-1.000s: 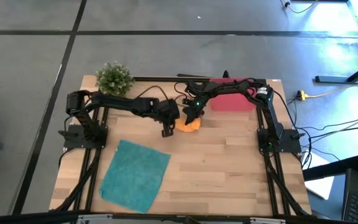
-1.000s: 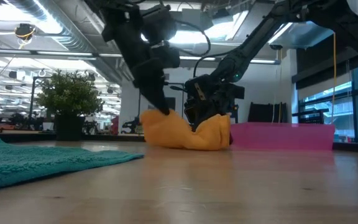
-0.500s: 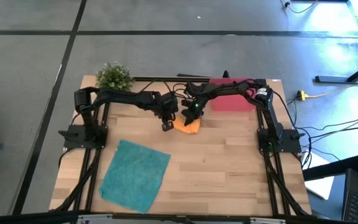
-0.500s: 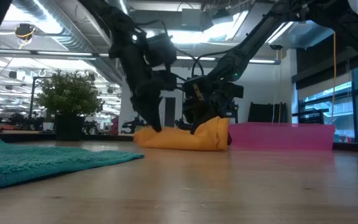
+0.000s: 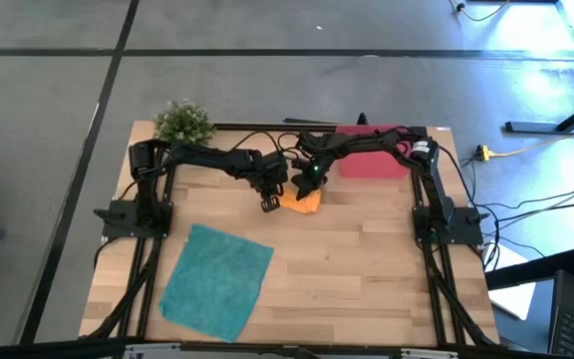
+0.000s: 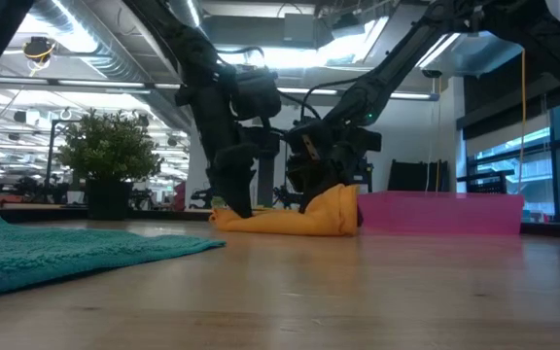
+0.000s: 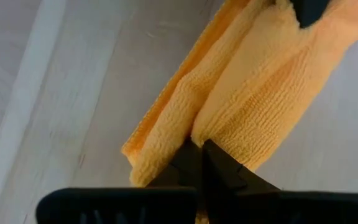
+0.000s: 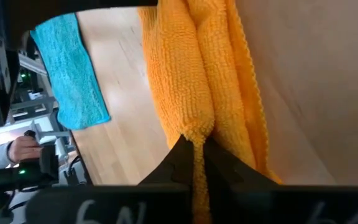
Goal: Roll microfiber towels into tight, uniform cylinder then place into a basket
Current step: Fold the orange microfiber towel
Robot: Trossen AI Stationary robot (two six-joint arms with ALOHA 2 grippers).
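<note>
Both grippers are pinching the orange towel (image 5: 306,201), which is lying bunched on the table (image 5: 367,259) just in front of the basket (image 5: 372,164). The left gripper (image 5: 268,204) is clamping one end of the bundle with its fingers (image 7: 219,171) together on a fold. The right gripper (image 5: 302,187) is doing the same at the other end, its fingers (image 8: 185,163) nipping a ridge of cloth. Holding opposite ends this way is probably meant to keep the cloth taut along its length so it can be turned into an even roll; for now it is looking more like a loose folded heap than a tight cylinder, and in the low view it is sagging flat against the wood between the two grips. One teal towel (image 5: 215,280) is waiting spread flat near the front left, well apart, not yet touched. A plant (image 5: 183,122) is standing at the back left corner, clear of the work.
</note>
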